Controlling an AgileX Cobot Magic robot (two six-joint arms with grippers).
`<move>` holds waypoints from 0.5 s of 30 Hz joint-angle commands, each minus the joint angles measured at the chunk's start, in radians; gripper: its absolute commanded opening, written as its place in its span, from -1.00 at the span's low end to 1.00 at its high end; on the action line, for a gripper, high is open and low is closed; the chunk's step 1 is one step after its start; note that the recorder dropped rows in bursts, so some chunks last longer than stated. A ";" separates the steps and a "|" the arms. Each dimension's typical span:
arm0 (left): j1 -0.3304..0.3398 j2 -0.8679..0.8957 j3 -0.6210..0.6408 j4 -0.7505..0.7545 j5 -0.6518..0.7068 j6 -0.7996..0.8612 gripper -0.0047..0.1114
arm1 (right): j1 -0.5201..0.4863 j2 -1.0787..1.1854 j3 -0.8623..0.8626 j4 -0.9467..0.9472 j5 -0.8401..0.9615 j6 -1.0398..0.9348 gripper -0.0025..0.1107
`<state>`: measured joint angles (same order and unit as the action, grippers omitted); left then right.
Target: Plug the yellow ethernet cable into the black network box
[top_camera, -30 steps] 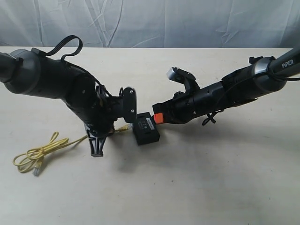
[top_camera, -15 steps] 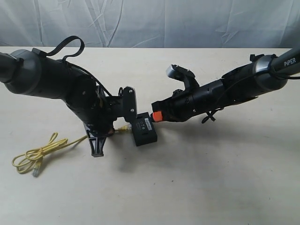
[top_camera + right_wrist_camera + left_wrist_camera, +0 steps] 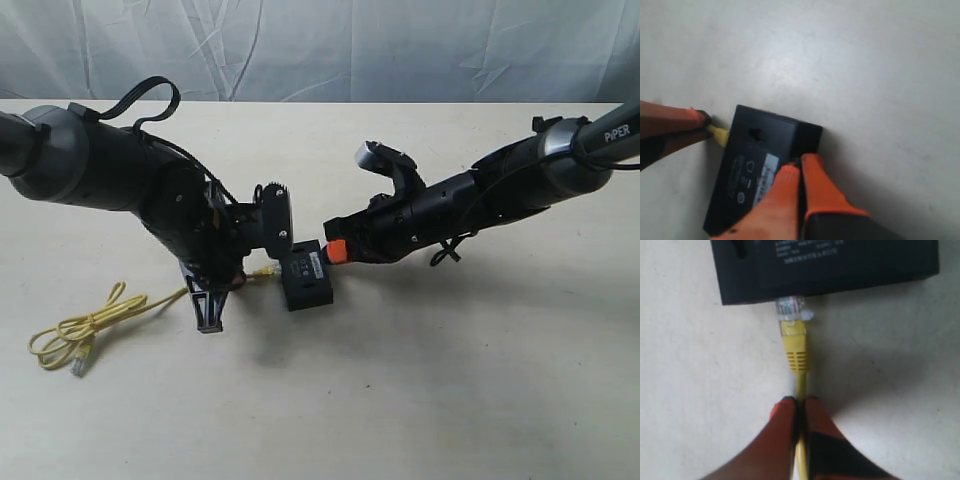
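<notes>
Left fingers point(image 3: 780, 435) pinch the cable point(image 3: 796, 347) just behind its plug point(image 3: 790, 310); right fingers point(image 3: 820, 190), closed together, press the far end of the box point(image 3: 307, 278). Over the last second the box has edged toward the plug, whose tip now meets its side, so insertion looks nearly done. One cable, one box, two sets of fingers.

Elevated front overview; wrist close-ups sharing black box point(image 3: 765, 140)

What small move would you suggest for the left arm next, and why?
Probably push the left gripper straight toward the black network box: its jaws pinch the yellow ethernet cable behind the clear plug, which sits at the box's edge, mostly outside, while the shut right gripper rests against the opposite side.
</notes>
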<state>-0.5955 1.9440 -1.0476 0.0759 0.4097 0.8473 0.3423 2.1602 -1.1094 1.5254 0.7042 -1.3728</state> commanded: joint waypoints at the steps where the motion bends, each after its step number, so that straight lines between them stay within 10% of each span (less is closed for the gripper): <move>1: -0.004 0.004 -0.001 -0.007 -0.021 -0.009 -0.92 | 0.031 0.021 -0.003 0.003 0.021 -0.004 -0.97; 15: -0.006 0.004 -0.001 -0.007 -0.035 -0.003 -0.92 | 0.068 0.031 -0.003 0.009 -0.018 -0.014 -0.97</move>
<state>-0.5934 1.9440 -1.0476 0.0910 0.4276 0.8454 0.3873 2.1816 -1.1111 1.5455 0.6739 -1.3767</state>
